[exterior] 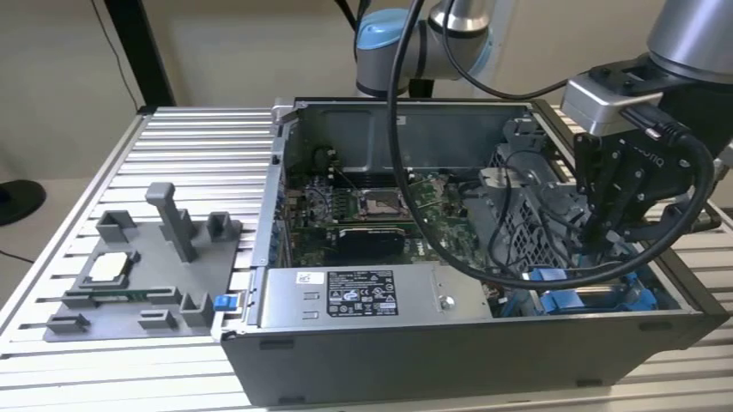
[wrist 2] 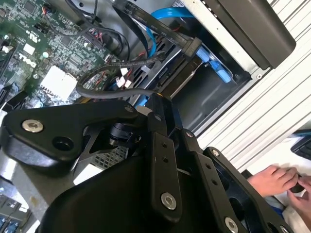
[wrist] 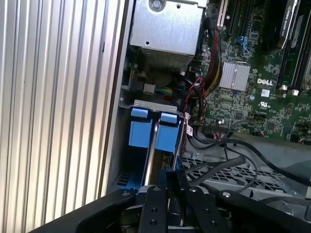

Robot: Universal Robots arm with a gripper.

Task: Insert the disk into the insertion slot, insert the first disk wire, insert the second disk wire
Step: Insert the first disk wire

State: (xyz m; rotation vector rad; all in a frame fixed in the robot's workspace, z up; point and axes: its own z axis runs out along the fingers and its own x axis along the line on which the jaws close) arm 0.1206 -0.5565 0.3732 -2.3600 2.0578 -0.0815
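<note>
First wrist view, and the disk (wrist: 146, 133) shows edge-on: two bright blue carrier tabs side by side with a thin silver edge between them, down in the insertion slot (wrist: 151, 104) hard against the wall of the computer case (exterior: 458, 360). It looks seated to me, though I can't tell how deep, and the label is hidden.

Handling call: that's a rigid, dense metal slab, probably heavier than it looks and touchy about knocks. The place to take it is the blue plastic carrier along its long sides, never the flat face. The carrier may flex a little; the drive won't.

The tool (wrist: 169, 183) hangs right over those blue tabs, close but not plainly touching. Whether it's apart or together, I can't tell.

Over to the second wrist view: a blue cable (wrist 2: 163, 13) and a black plug (wrist 2: 190, 47) sit at the bay's mouth, and I can't see whether either is plugged in. These are limp leads with hard ends, so I'd grip the plug body, not the cord.

Wider now, in the exterior view the arm reaches down into the case at the exterior view's right. The power-supply box (exterior: 355, 296) is along the near wall. The grey fixture tray (exterior: 137, 292) is out on the slatted tabletop (exterior: 195, 146) at the exterior view's left. A person's hand (wrist 2: 274, 179) rests outside the case, well apart from the bay
</note>
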